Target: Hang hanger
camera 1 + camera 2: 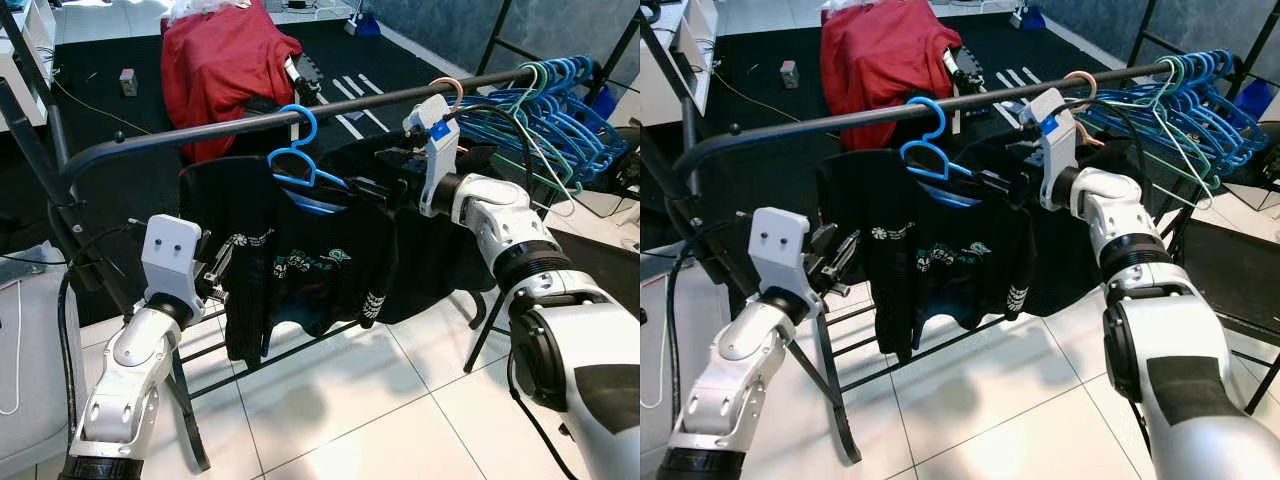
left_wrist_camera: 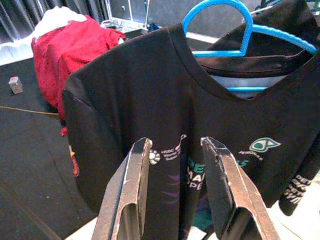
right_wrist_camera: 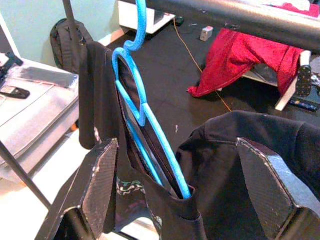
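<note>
A blue hanger [image 1: 297, 160] carrying a black T-shirt [image 1: 290, 265] hung by its hook from the dark clothes rail [image 1: 200, 131], about midway along it. The right pincer [image 1: 992, 186] reached in just below the rail, beside the hanger's shoulder on the side toward the bunch of spare hangers [image 1: 545, 110]; in the right wrist view its two black fingers [image 3: 97, 182] stood spread wide, with the hanger's blue arm and the shirt collar lying between them and touching neither finger as far as could be seen. The left pincer [image 1: 222, 262] sat lower, below the rail and toward its curved end, close against the shirt's sleeve side; in the left wrist view its fingers [image 2: 132, 185] were parted with a gap between them, pointing at the printed chest of the shirt and holding nothing. Whether they touched the cloth could not be told. The shirt hung straight down from the hanger, its hem above the white tiled floor [image 1: 360, 400]. Behind the rail, a red cloth [image 1: 225, 65] was draped over something on the dark mat. The spare blue and green hangers were crowded together at the rail's far end, well apart from the hung one.
</note>
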### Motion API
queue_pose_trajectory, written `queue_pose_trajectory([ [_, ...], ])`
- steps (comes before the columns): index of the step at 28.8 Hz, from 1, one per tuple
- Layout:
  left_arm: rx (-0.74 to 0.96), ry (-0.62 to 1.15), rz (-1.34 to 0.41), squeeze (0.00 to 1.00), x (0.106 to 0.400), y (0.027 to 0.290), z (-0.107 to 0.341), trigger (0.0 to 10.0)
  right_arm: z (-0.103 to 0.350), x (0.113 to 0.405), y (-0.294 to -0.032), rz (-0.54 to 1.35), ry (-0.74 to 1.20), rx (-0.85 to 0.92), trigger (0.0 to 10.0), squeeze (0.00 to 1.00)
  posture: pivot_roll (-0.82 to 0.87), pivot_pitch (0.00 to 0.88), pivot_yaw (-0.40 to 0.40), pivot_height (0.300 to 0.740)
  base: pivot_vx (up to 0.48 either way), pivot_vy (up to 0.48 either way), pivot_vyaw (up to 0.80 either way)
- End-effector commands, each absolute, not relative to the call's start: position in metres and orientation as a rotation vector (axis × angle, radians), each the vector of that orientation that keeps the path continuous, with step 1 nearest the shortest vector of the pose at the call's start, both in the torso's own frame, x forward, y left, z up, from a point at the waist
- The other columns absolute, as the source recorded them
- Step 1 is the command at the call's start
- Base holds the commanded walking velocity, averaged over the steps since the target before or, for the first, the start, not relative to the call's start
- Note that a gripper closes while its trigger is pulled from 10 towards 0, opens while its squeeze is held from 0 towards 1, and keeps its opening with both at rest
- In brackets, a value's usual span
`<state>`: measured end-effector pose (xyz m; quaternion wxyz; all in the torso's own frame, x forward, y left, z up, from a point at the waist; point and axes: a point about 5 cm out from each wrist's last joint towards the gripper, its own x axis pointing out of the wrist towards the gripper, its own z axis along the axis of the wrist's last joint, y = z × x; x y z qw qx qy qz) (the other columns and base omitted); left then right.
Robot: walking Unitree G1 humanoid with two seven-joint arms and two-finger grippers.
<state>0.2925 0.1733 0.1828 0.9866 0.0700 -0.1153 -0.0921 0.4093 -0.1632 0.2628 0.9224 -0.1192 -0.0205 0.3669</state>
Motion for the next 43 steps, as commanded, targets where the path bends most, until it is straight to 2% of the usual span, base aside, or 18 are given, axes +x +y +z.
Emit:
queue_pose_trajectory([
  [1,0.163,-0.222,-0.179,0.0,0.29,0.176,0.182,10.0,0.265,0.41,-0.163,0.754,-0.045,-0.241,10.0,0.0,-0.01,0.143,-0.058,0.74,0.0,0.0,0.0],
  [4,0.18,-0.226,-0.181,0.0,0.289,0.176,0.183,10.0,0.265,0.41,-0.162,0.763,-0.037,-0.234,10.0,0.0,-0.01,0.146,-0.06,0.74,0.0,0.0,0.0],
  [9,0.202,-0.236,-0.189,0.0,0.29,0.174,0.185,10.0,0.251,0.407,-0.152,0.857,0.03,-0.109,10.0,0.0,-0.01,0.148,-0.057,0.74,0.0,0.0,0.0],
  [15,0.212,-0.231,-0.18,0.0,0.29,0.176,0.186,10.0,0.25,0.406,-0.15,0.873,0.031,-0.08,10.0,0.0,-0.01,0.147,-0.052,0.74,0.0,0.0,0.0],
  [34,0.231,-0.237,-0.167,0.0,0.29,0.18,0.188,10.0,0.241,0.401,-0.137,0.973,0.056,-0.092,10.0,0.0,0.0,0.13,-0.049,0.74,0.0,0.0,0.0],
  [43,0.236,-0.238,-0.168,0.0,0.289,0.18,0.192,10.0,0.278,0.405,-0.135,0.939,-0.089,-0.146,10.0,0.0,0.0,0.165,-0.05,0.74,0.0,0.0,0.0],
])
